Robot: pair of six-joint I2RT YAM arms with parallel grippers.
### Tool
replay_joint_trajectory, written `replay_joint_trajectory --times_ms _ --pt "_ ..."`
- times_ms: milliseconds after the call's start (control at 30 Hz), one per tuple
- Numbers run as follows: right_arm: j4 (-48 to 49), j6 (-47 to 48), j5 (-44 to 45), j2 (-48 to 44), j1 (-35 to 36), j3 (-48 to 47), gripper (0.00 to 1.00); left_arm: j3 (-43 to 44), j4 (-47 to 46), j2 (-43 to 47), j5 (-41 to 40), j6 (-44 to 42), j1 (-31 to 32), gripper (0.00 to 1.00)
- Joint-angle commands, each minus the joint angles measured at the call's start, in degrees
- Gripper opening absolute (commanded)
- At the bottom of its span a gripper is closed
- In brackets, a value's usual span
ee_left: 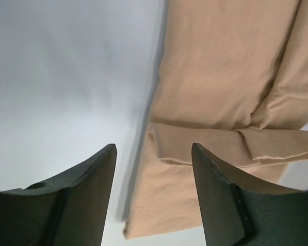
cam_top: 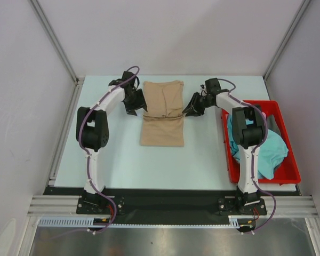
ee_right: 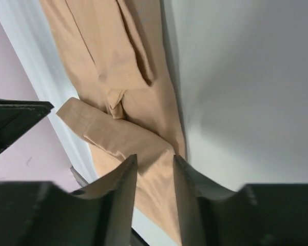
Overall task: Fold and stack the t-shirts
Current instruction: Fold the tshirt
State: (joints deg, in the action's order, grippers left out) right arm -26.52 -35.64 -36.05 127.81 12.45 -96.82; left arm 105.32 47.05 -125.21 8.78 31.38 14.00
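A tan t-shirt (cam_top: 161, 114) lies flat in the middle of the table, folded into a long strip with a crease across its middle. My left gripper (cam_top: 141, 109) is at its left edge. In the left wrist view (ee_left: 154, 151) the jaws are wide open, with the shirt's edge (ee_left: 220, 66) below them. My right gripper (cam_top: 188, 111) is at the shirt's right edge. In the right wrist view (ee_right: 155, 159) the jaws stand a narrow gap apart, with the tan cloth (ee_right: 108, 61) showing between them. A teal t-shirt (cam_top: 269, 152) lies crumpled in the red bin.
The red plastic bin (cam_top: 274, 106) stands at the table's right edge, beside the right arm. Grey walls and metal frame posts enclose the table on three sides. The pale table top (cam_top: 112, 154) shows around the tan shirt.
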Motion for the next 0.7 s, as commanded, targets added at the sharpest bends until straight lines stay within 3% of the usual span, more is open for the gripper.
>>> replay_joint_trajectory --times_ms 0,67,167,200,267,433,567,667 --pt "-1.2 0.9 0.9 -2.1 -1.4 -4.3 0.42 2.0 0.0 6.0 -8.6 -5.4 -0.4 0.66" --pt "-5.1 2.9 3.7 -3.6 -1.1 -6.2 0.53 -0.3 -0.9 10.8 -8.6 -6.3 -0.4 0.67" --pt "-10.6 6.9 7.4 -5.9 1.8 -8.1 0.56 -8.7 -5.9 18.9 -7.5 -7.6 0.0 0.62" --pt "-11.3 7.6 8.5 -7.6 2.9 -7.8 0.54 -12.7 -6.7 20.8 -7.1 -8.3 0.5 0.54" --pt "-9.3 7.3 13.1 -9.6 7.5 -4.5 0.51 -15.7 -5.8 23.5 -7.8 -9.7 1.5 0.49" --pt "0.1 1.6 20.4 -9.6 16.0 0.2 0.47 -22.7 -6.9 28.7 -8.6 -10.5 5.9 0.49" --pt "3.9 0.0 24.2 -5.2 19.7 -2.2 0.38 -25.0 -5.5 30.5 -20.0 -12.7 12.9 0.49" --pt "4.9 0.3 25.3 -1.5 19.7 -4.3 0.34 -26.1 -4.2 31.1 -21.9 -11.7 17.3 0.49"
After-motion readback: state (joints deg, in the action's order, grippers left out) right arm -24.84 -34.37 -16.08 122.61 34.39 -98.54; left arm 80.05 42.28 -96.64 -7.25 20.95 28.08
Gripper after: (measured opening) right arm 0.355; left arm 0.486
